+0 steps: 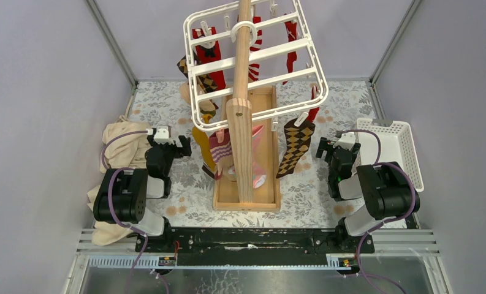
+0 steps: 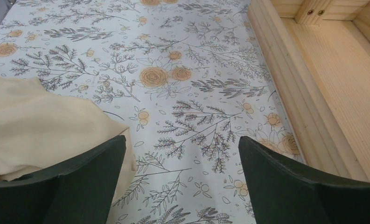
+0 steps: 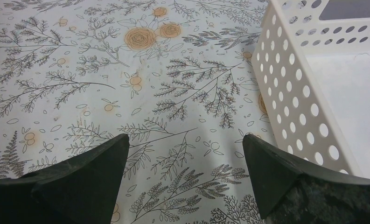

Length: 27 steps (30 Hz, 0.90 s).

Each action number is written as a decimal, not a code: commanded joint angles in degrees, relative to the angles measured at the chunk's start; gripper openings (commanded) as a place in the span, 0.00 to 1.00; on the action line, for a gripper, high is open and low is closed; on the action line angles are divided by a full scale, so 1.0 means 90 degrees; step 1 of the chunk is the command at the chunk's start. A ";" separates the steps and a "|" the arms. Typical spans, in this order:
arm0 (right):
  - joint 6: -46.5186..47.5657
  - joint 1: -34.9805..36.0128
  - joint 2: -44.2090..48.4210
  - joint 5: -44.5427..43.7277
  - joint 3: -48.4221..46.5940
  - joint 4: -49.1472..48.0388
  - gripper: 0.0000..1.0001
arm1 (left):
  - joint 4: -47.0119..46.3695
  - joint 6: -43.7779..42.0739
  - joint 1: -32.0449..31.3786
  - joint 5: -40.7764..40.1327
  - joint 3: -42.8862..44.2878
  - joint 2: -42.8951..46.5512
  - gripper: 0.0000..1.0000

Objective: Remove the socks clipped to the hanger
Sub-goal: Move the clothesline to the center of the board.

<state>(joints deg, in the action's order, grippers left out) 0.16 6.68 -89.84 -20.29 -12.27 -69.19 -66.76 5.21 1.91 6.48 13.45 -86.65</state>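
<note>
The white grid hanger (image 1: 252, 58) hangs by its hook on the upright wooden pole (image 1: 243, 122) in the top view. Socks hang clipped under it: a brown-black argyle sock (image 1: 295, 147) at the front right, a pink patterned sock (image 1: 220, 147) and a mustard yellow sock (image 1: 201, 144) at the front left, with red (image 1: 206, 52) and red-white striped (image 1: 255, 46) socks further back. My left gripper (image 1: 178, 146) is open and empty, low and left of the socks (image 2: 182, 154). My right gripper (image 1: 323, 147) is open and empty, right of the argyle sock (image 3: 185, 154).
A white perforated basket (image 1: 384, 124) stands at the right, close beside my right gripper (image 3: 290, 93). A cream cloth (image 1: 121, 147) lies at the left, under my left finger (image 2: 33, 121). The wooden rack base (image 1: 246, 196) lies between the arms (image 2: 323, 84).
</note>
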 commanded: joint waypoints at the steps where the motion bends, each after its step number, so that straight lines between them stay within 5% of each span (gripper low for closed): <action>1: 0.0011 -0.0037 0.0061 -0.0048 -0.0184 -0.0175 0.99 | -0.0170 -0.0198 -0.0055 -0.0045 0.0078 -0.0050 0.99; 19: 0.0042 -0.0029 0.0087 -0.0049 -0.0053 -0.0402 1.00 | -0.0165 -0.0467 -0.0183 0.0237 0.0063 -0.0019 0.99; 22: 0.0256 -0.0024 0.0136 0.0546 0.0297 -0.0983 1.00 | -0.0141 -0.0530 -0.0184 0.0480 0.0026 0.0057 0.99; 27: 0.0140 -0.0024 0.0735 0.0250 0.0849 -0.1542 1.00 | 0.1244 -0.0862 -0.0404 0.0577 0.0373 0.0769 0.99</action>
<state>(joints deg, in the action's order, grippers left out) 0.89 6.68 -88.75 -17.61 -7.53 -74.96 -63.57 1.21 0.19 9.87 13.52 -84.99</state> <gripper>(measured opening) 0.994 0.986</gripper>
